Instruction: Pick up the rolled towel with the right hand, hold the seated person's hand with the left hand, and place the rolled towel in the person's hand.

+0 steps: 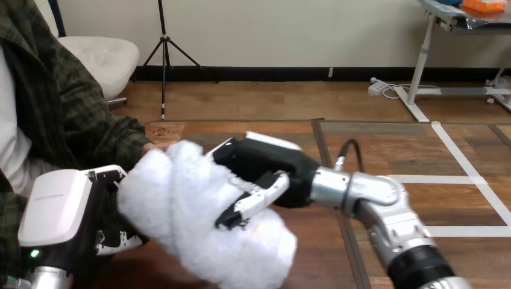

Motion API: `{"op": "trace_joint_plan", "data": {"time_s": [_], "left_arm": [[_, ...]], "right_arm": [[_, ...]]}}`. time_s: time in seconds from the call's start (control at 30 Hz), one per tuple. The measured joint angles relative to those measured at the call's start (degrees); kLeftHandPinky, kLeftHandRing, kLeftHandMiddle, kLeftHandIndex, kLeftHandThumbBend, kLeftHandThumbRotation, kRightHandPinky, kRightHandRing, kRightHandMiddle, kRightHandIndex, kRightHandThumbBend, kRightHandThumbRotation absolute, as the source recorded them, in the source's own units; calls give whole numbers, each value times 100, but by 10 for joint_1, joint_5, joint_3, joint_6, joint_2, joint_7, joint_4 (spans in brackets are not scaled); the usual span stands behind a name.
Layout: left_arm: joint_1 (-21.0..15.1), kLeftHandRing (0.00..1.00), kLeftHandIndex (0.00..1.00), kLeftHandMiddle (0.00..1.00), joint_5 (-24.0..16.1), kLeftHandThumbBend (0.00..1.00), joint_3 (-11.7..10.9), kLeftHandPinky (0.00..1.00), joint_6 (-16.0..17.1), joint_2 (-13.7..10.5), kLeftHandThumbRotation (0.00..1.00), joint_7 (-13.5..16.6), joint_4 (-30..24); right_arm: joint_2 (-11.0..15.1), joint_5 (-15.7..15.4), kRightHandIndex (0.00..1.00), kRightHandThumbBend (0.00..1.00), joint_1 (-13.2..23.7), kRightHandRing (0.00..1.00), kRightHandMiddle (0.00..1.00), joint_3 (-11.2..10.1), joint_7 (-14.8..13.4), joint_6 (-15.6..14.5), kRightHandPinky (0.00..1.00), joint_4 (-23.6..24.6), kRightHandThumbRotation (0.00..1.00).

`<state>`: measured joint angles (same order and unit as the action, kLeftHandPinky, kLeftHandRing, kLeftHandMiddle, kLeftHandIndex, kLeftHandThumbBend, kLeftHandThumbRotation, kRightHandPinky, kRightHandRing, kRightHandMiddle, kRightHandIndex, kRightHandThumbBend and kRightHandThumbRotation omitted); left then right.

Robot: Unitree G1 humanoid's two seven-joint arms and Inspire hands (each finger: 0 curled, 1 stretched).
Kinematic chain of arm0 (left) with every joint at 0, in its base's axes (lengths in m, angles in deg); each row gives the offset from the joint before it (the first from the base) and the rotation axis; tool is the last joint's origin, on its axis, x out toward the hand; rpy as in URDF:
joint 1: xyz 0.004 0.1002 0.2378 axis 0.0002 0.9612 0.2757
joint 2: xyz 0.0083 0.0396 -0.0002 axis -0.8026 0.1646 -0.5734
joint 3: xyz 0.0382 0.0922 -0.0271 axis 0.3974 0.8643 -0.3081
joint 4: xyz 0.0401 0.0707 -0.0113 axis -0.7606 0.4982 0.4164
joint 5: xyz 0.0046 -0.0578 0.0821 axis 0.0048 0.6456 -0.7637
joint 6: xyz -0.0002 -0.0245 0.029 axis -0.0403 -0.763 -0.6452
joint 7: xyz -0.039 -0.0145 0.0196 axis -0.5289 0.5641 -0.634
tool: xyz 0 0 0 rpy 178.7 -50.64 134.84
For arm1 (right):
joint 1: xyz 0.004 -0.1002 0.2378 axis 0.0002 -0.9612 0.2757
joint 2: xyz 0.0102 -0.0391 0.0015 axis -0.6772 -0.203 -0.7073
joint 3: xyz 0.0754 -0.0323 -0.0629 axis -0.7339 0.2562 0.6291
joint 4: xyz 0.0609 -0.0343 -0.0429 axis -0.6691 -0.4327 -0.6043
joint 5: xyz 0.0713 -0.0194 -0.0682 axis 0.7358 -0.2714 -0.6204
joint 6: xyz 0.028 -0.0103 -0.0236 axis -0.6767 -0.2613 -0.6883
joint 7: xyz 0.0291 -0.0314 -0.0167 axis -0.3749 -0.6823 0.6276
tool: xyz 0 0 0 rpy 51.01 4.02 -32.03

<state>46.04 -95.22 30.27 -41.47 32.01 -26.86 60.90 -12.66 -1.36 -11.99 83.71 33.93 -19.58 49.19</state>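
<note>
The right hand [265, 165] grips the towel [193, 229] near the table's [385, 144] left edge. The left hand [60, 211] is beside it; I cannot tell its grip.

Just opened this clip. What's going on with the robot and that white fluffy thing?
The robot's right hand grips a fluffy white rolled towel, with its fingers curled over it. It holds the towel above the wooden table, toward the person seated at the left. The left hand sits low at the left, against the towel's near side. A sliver of the person's hand shows behind the towel, which hides whether that hand is being held.
</note>
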Motion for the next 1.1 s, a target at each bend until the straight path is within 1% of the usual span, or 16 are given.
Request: {"op": "trace_joint_plan", "data": {"time_s": [0.23,0.43,0.67,0.9,1.1], "left_arm": [[18,37,43,41,0,96,-2,34,0,8,0,3,-24],[31,37,43,41,2,96,-9,34,0,17,0,2,-41],[42,36,42,40,7,95,-18,33,1,21,0,-9,-62],[44,35,41,39,9,95,-23,31,12,21,0,-11,-68],[48,34,40,39,11,95,-24,31,17,22,0,-14,-78]], "right_arm": [[-23,-6,24,78,11,11,17,1,2,23,7,-38,0],[-36,-6,23,78,17,10,17,1,6,39,6,-59,0],[-43,-11,23,79,22,10,17,1,9,52,6,-74,0],[-50,-18,23,79,29,10,16,3,9,62,6,-86,0],[-53,-20,23,78,41,9,16,3,10,81,5,-100,0]]}}
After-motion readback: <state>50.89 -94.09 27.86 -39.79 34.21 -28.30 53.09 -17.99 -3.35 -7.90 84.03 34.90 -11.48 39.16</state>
